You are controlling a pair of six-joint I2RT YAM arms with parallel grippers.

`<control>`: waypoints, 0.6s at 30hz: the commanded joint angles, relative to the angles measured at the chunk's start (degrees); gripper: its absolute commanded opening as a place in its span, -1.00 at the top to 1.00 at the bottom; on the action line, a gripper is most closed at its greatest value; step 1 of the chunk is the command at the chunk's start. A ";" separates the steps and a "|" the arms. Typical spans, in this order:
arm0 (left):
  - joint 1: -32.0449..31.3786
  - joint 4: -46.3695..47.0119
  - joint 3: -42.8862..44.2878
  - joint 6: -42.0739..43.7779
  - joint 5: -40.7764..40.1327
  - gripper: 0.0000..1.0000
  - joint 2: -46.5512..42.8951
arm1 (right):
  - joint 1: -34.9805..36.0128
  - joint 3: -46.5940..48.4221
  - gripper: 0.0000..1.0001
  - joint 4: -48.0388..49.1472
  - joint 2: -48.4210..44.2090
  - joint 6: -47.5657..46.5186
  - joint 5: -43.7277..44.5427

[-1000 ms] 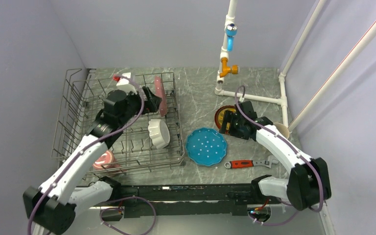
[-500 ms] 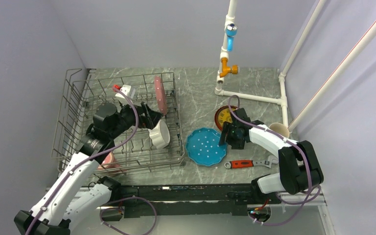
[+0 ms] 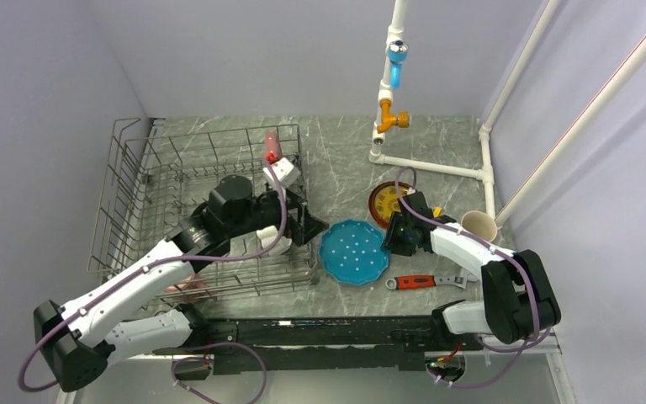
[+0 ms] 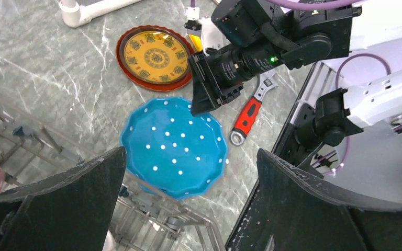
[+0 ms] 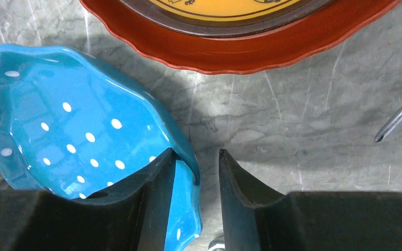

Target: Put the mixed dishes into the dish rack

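Observation:
The blue plate (image 3: 353,252) with white dots lies on the marble table right of the dish rack (image 3: 135,181). My right gripper (image 3: 389,240) straddles its right rim. In the right wrist view, one finger (image 5: 157,183) rests inside the blue plate (image 5: 73,130). The other finger stands just outside the rim with a small gap, so the gripper (image 5: 196,157) is open. My left gripper (image 4: 188,209) hangs wide open and empty over the rack's right edge, above the blue plate (image 4: 172,146). The red-brown plate (image 3: 385,202) and the cream cup (image 3: 479,225) sit further right.
A pink plate (image 3: 271,146) stands in the rack's back right, and a white bowl (image 3: 261,244) lies under my left arm. A red-handled wrench (image 3: 420,282) lies in front of the blue plate. A screwdriver shaft (image 5: 398,117) shows on the right. White pipework (image 3: 429,164) stands behind.
My left arm swung from the rack's back to its right edge, still open. My right gripper dropped from the red-brown plate to the blue plate's rim and narrowed its jaws.

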 commanded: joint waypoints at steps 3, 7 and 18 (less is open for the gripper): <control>-11.36 -4.65 9.28 10.06 -13.60 -0.99 6.13 | 0.62 -1.37 0.29 0.56 0.71 0.86 1.66; -19.09 -9.22 13.64 15.54 -24.06 -0.99 10.99 | 1.04 -1.83 0.38 1.55 0.72 1.10 1.67; -27.31 -7.05 15.98 16.15 -25.83 -0.99 20.90 | 1.06 1.11 1.00 -6.18 -4.94 -0.61 2.00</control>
